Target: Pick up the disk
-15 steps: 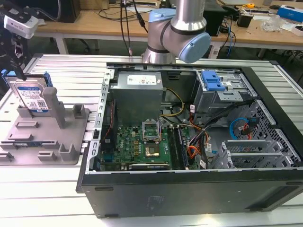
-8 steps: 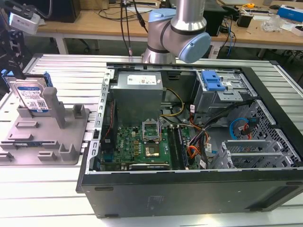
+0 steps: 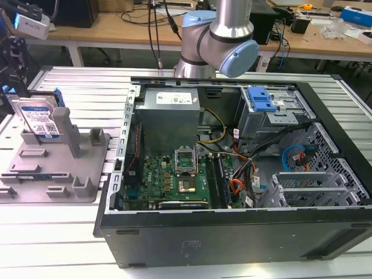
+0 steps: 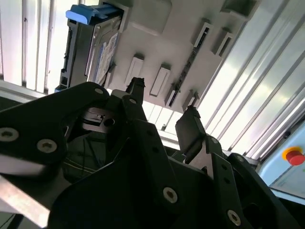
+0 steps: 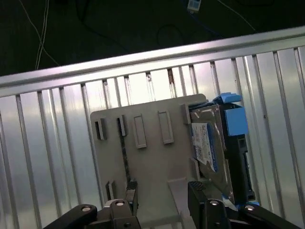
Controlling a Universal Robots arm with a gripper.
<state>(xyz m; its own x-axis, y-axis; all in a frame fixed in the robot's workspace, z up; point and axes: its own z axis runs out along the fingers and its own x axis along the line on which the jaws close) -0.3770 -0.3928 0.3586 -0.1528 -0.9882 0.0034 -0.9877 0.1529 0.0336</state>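
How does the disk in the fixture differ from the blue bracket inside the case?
The disk is silver metal with a white-and-blue label; the blue bracket is plain blue plastic. The disk stands on edge in the grey fixture, outside the case; the bracket sits inside it. Both show blue plastic.

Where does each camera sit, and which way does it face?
Exterior view: off the arm, looking down on the open computer case and the grey fixture holding the disk; the arm's joint shows.
Second wrist view: on the arm, looking past the open gripper at the fixture.
First wrist view: on the arm, looking past the gripper at the fixture and slatted table.
Shared: both wrist views show gripper, fixture and disk.
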